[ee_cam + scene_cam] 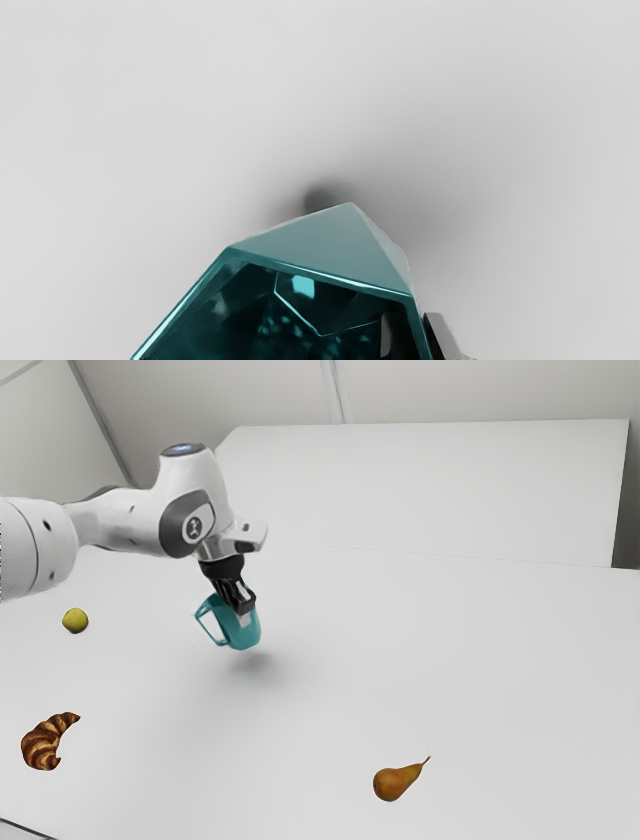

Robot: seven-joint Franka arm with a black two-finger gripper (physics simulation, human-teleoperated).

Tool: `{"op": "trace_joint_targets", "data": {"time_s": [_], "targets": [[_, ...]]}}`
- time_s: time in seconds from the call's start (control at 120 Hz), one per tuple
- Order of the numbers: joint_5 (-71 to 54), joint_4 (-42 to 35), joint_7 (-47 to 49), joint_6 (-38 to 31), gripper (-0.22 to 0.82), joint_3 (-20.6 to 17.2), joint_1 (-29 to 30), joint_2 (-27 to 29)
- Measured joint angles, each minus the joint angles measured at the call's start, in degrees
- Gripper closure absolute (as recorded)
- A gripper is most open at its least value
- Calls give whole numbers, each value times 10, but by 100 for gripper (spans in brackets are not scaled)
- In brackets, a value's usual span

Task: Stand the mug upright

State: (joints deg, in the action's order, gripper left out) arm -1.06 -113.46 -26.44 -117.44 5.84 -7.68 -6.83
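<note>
The teal mug (240, 632) hangs a little above the table, tilted, its handle toward the exterior view's left and its shadow on the surface below. My gripper (241, 606) holds it by the wall near the rim. In the wrist view the open mouth of the mug (320, 245) faces the camera. One finger of the gripper (417, 332) is inside the mug and the other is outside, with the wall pinched between them.
On the white table (480, 660) lie a pear (392, 783) toward the front, a croissant (42, 746) at the exterior view's left, and a yellow-green round fruit (75, 620) behind the croissant.
</note>
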Motion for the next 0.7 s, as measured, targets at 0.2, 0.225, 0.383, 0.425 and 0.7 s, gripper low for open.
{"op": "trace_joint_targets", "data": {"time_s": [0.2,0.225,0.383,0.425,0.7], "targets": [[-71,-24,80,-77,78,9,-38,-12],[-75,-24,90,-83,78,10,-40,-16],[-87,-25,145,-112,78,11,-46,-36],[-88,-25,158,-116,78,11,-47,-36],[-89,-25,224,-125,78,11,-48,-47]]}}
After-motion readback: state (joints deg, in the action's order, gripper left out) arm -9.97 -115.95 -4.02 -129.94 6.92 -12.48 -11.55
